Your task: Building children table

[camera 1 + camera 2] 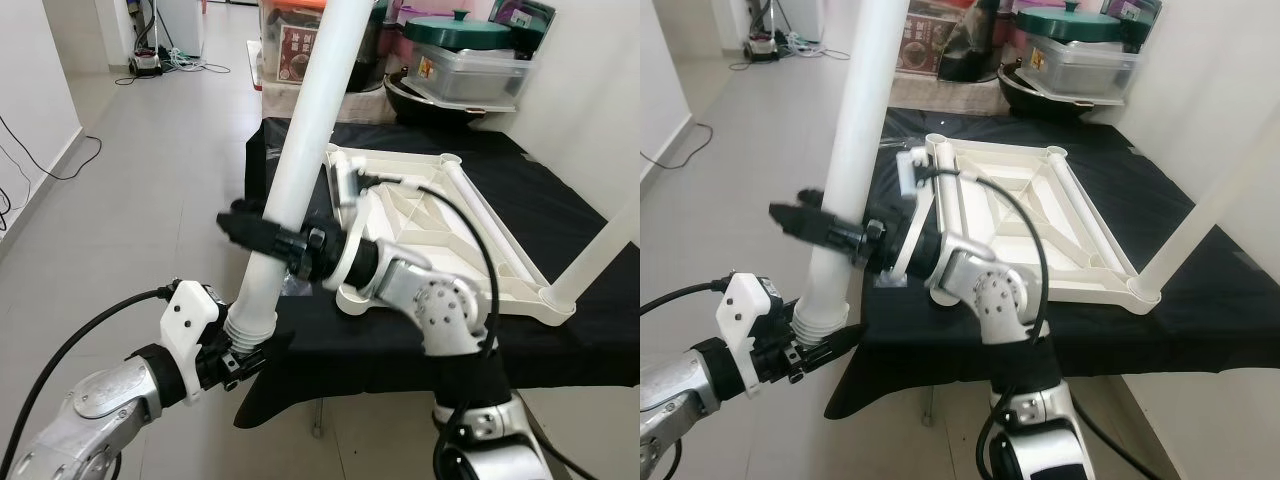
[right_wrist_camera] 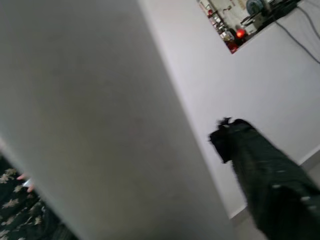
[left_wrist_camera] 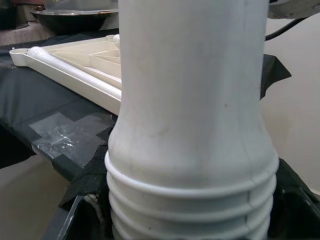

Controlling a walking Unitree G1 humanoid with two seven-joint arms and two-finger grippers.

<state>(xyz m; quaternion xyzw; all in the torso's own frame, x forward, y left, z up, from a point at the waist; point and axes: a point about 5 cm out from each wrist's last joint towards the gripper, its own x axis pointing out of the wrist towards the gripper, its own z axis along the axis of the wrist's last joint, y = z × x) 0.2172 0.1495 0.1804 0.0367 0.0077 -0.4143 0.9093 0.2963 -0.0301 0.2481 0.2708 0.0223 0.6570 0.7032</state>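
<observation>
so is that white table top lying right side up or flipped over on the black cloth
Flipped over. The table top shows its ribbed underside and corner sockets facing up, with one leg already standing in a corner. Both grippers hold another loose leg.

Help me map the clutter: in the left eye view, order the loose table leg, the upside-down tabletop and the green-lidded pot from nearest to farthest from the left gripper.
1. Table leg: in the left gripper.
2. Tabletop: on the black-covered table beyond.
3. Green-lidded pot: far end, right.

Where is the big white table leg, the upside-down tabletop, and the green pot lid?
white table leg (image 1: 300,150), left eye view, middle of its smooth tube.
upside-down tabletop (image 1: 440,235), left eye view, ribbed underside.
green pot lid (image 1: 458,31), left eye view, its domed top.
</observation>
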